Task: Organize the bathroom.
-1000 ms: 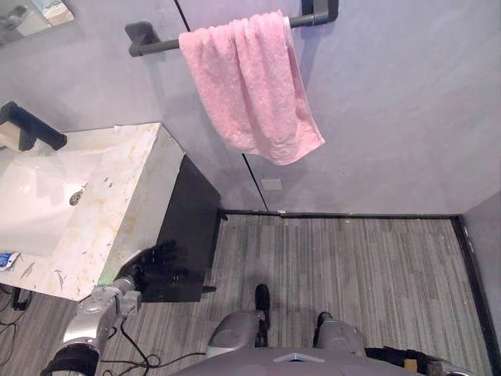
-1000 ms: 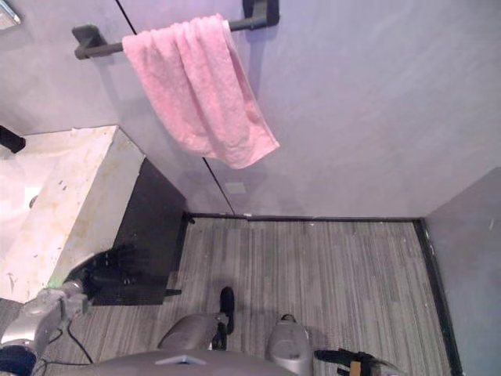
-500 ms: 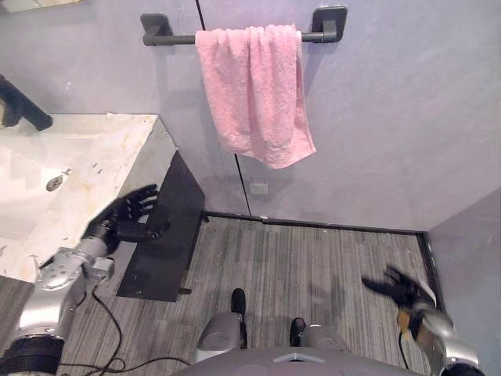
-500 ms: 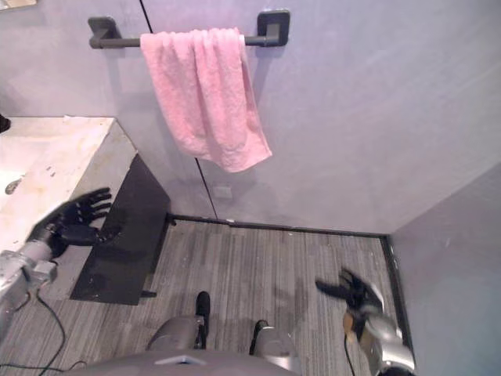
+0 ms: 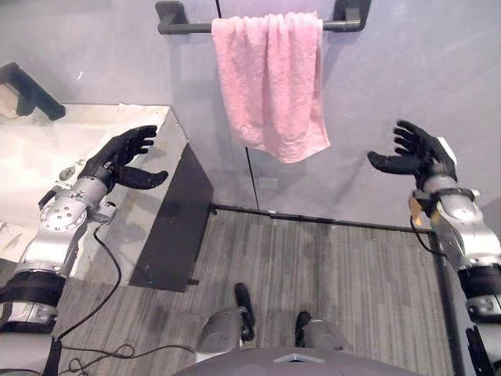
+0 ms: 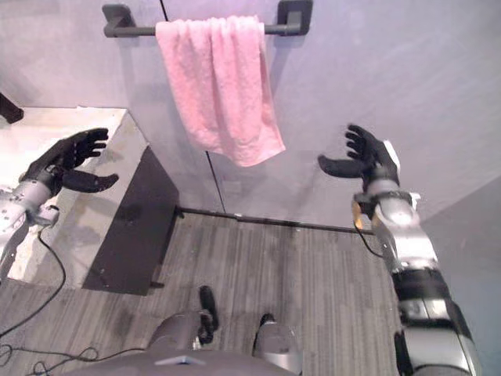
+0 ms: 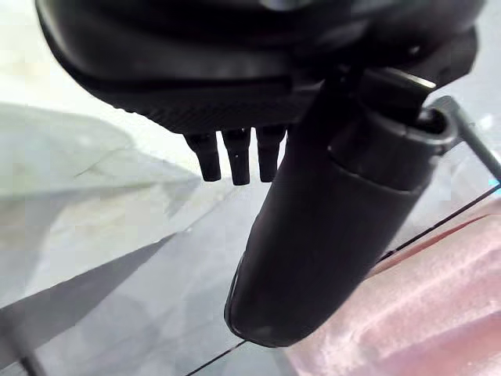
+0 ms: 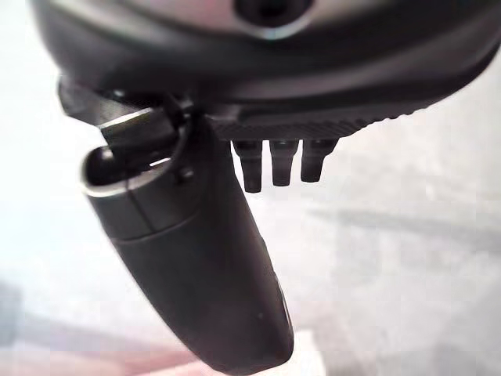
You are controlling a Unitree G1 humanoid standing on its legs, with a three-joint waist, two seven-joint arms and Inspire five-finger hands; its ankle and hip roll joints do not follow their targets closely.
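Both hands up, empty, either side of towel.
Pink towel (image 5: 270,82) draped over wall bar (image 5: 188,27), top centre. Left hand (image 5: 117,156) mid-left over vanity counter (image 5: 47,157), fingers spread; right hand (image 5: 417,152) mid-right, fingers spread, well apart from towel.

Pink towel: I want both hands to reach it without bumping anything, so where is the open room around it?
Bare wall flanks the pink towel below the rail. The right hand has open wall between. The left hand is tighter, hemmed by the counter and dark cabinet side.
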